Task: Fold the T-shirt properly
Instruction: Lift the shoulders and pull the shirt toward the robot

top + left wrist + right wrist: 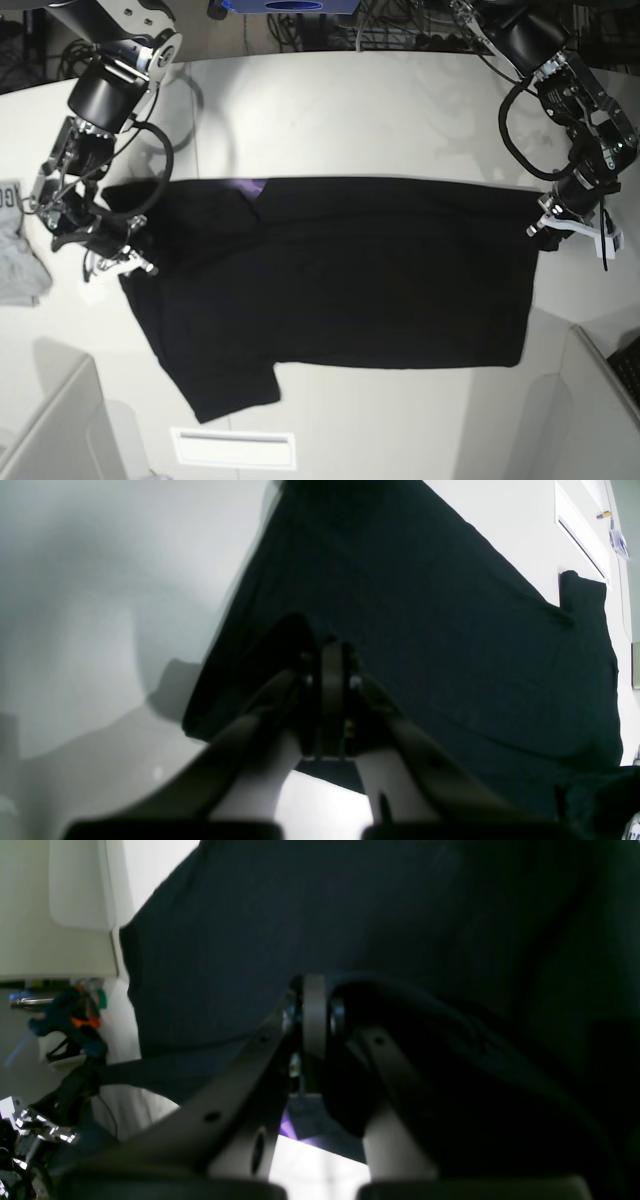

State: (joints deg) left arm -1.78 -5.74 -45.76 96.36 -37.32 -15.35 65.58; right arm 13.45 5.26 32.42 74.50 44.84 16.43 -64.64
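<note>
- T-shirt [340,280] partly lifted off tabletop [350,110], stretched between both my arms.
- Left end effector [545,228] pinching its hem edge.
- Right end effector [128,258] pinching its shoulder edge.

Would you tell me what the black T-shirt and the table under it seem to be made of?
T-shirt: soft matte knit fabric, probably cotton; it drapes and creases where the right gripper and left gripper pinch it. Table: smooth white hard surface, perhaps laminate or painted board, with a faint sheen and soft shadows.
</note>
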